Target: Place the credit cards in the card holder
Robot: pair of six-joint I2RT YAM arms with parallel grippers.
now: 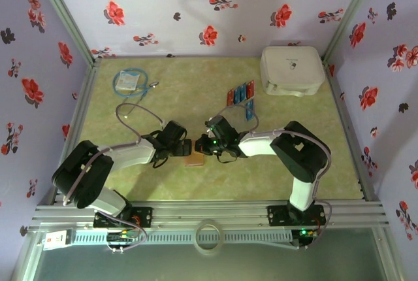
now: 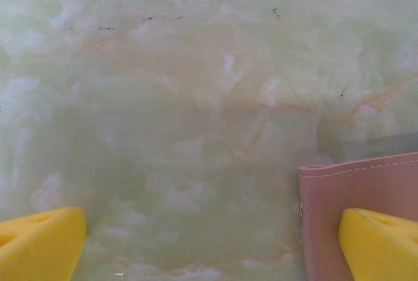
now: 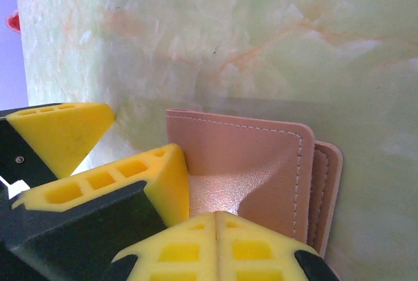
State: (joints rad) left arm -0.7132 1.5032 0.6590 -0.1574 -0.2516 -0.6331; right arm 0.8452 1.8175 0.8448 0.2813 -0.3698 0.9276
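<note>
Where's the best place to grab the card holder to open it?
The card holder lies flat and closed. Probably grip the top flap's free edge, where the lower flap peeks out past its rounded corner, coming in low from that side. The shut right hand presses into the cover.

One card holder (image 1: 194, 159), one white box (image 1: 292, 70), one coiled cable (image 1: 129, 83), about five credit cards (image 1: 240, 93).
</note>
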